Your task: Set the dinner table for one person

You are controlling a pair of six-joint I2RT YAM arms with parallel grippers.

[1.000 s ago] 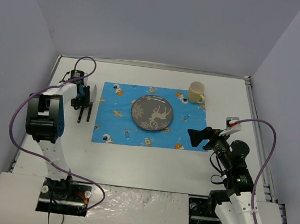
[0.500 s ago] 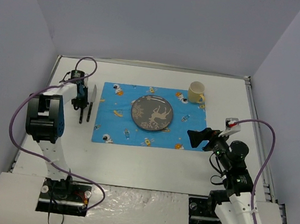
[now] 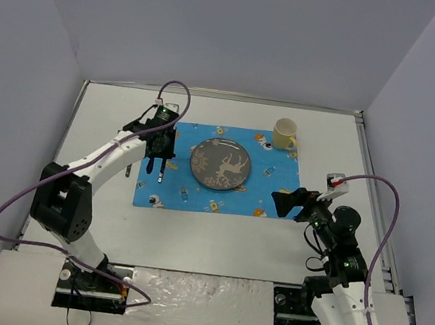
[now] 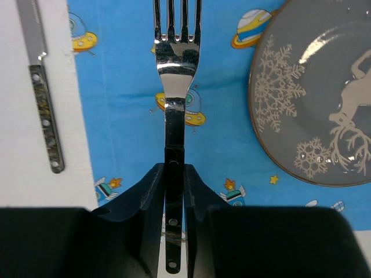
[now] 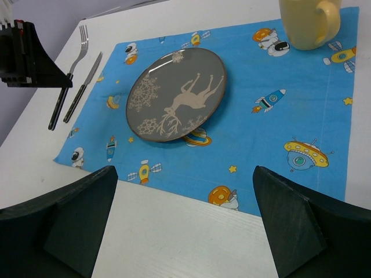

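My left gripper (image 3: pixel 157 166) is shut on the dark handle of a silver fork (image 4: pixel 175 63), held over the left part of the blue space-print placemat (image 3: pixel 278 190), tines pointing away from the wrist camera. A knife (image 4: pixel 43 104) lies on the white dinner table (image 3: pixel 208 233) just left of the placemat. A grey plate (image 3: pixel 220 164) with a deer print sits mid-placemat, right of the fork. A yellow mug (image 3: pixel 285 133) stands at the placemat's far right corner. My right gripper (image 3: pixel 297 199) is open and empty by the placemat's near right corner.
Grey walls enclose the table on the left, far and right sides. A thin metal rim (image 3: pixel 363 150) runs along the table's edges. Bare white tabletop (image 5: pixel 174 243) lies between the placemat and the arm bases.
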